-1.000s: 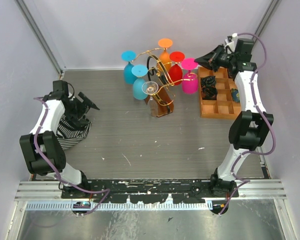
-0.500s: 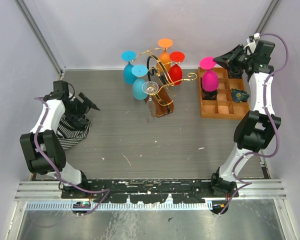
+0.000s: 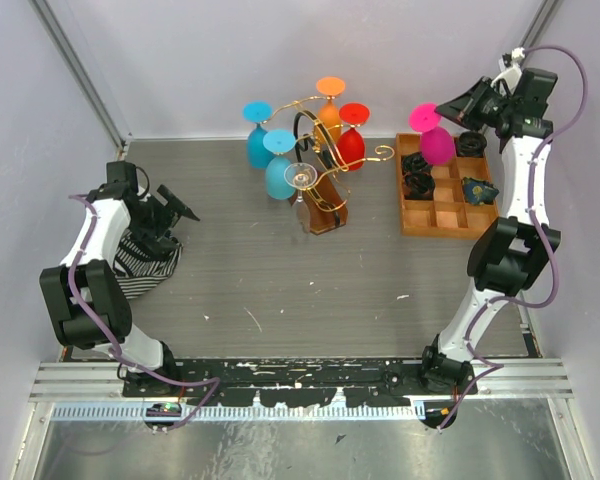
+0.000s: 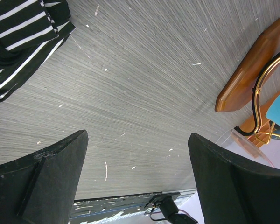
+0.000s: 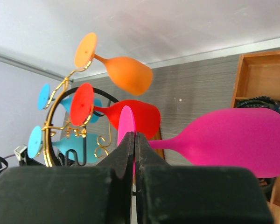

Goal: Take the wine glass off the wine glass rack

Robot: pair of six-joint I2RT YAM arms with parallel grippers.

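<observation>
The gold wire wine glass rack (image 3: 320, 150) stands on its brown wooden base (image 3: 325, 210) at the back middle of the table. Orange (image 3: 329, 100), red (image 3: 352, 135), two blue (image 3: 270, 150) and one clear (image 3: 300, 178) glasses hang on it upside down. My right gripper (image 3: 442, 106) is shut on the round foot of a pink wine glass (image 3: 435, 140) and holds it clear of the rack, above the tray. In the right wrist view the fingers (image 5: 126, 154) pinch the pink foot and the bowl (image 5: 238, 140) points right. My left gripper (image 4: 137, 177) is open and empty over the table at far left.
An orange-brown compartment tray (image 3: 442, 215) with dark items lies at the back right under the pink glass. A black-and-white striped cloth (image 3: 145, 262) lies at the left by my left arm. Walls close in the back and sides.
My right gripper pulled the pink glass off the rack's right arm and carried it right and back, over the tray. The left arm has not moved.
</observation>
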